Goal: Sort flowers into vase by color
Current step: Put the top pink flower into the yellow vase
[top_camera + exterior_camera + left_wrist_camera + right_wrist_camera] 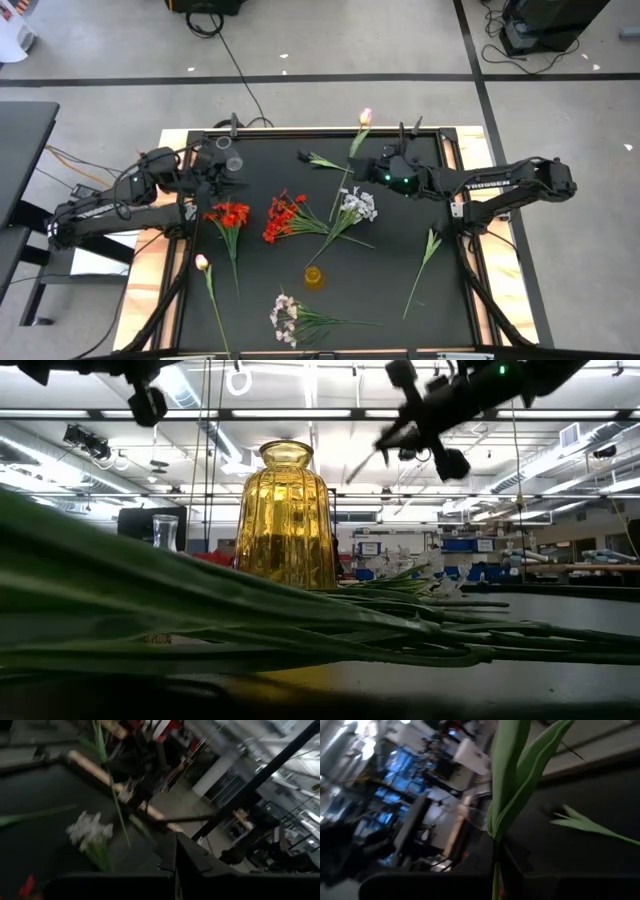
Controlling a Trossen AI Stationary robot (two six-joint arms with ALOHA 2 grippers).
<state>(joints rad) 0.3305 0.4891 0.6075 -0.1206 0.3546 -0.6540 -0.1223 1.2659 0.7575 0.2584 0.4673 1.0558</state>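
Near the top centre of the high view, the right gripper [372, 166] holds a pink tulip [365, 118] by its stem, jaws narrow on it, bud past the surface's [400, 260] far edge. The stem is thin and long; it could swing or slip as it is carried toward the yellow vase [314, 277] at lower centre. Red clusters [283, 215], white sprays [356, 204] and a second tulip [201, 262] lie scattered. The left gripper [212, 180] hovers at upper left; its jaws are shut. The right wrist view shows the leaves [520, 775] rising from the grip; only the low view shows the vase [287, 515] upright, with a small clear glass [166, 532] behind it.
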